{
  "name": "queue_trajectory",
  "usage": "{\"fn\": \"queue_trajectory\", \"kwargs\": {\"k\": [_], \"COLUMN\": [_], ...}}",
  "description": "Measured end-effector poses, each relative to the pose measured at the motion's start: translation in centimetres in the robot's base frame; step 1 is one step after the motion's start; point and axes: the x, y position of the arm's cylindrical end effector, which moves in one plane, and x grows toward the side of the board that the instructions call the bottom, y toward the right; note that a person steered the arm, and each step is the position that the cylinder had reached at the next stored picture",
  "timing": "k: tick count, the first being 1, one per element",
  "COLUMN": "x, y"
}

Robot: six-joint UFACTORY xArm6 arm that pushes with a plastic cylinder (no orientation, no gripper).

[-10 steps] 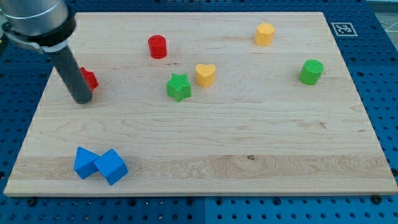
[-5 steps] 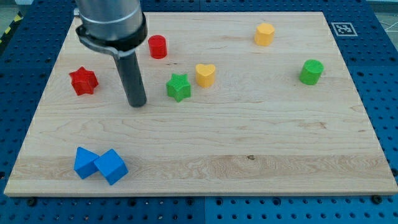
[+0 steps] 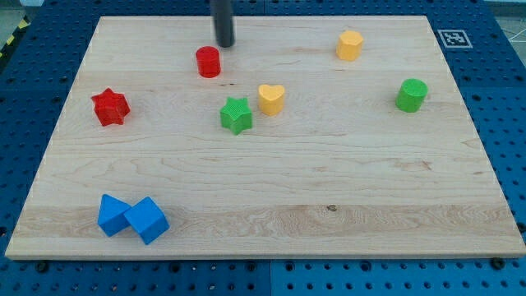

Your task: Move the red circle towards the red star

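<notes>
At view's top, our tip (image 3: 224, 44): just above-right of red circle block (image 3: 208, 62), apart.
Red star block (image 3: 110, 107): well left on wooden worktop (image 3: 329, 164).
Gripper: none fitted; a rod only.

The rod (image 3: 223, 20) is running off the view's top, so only its lower stretch down to my tip (image 3: 224, 44) is showing. The two blue blocks (image 3: 131, 217) are touching, and their exact shapes are proving hard to tell. The marker (image 3: 453, 37) beside the worktop's (image 3: 329, 181) top right corner is reading too small.
</notes>
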Motion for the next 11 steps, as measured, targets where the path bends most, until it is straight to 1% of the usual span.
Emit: {"fn": "queue_trajectory", "kwargs": {"k": [1,3,4,5,6,8,9,11], "x": [1.6,5.4,4.1,2.7,3.9,7.8,7.3,7.8], "y": [-0.8,-7.8,-6.1,-2.2,-2.3,-8.1,-8.0,-4.3]}}
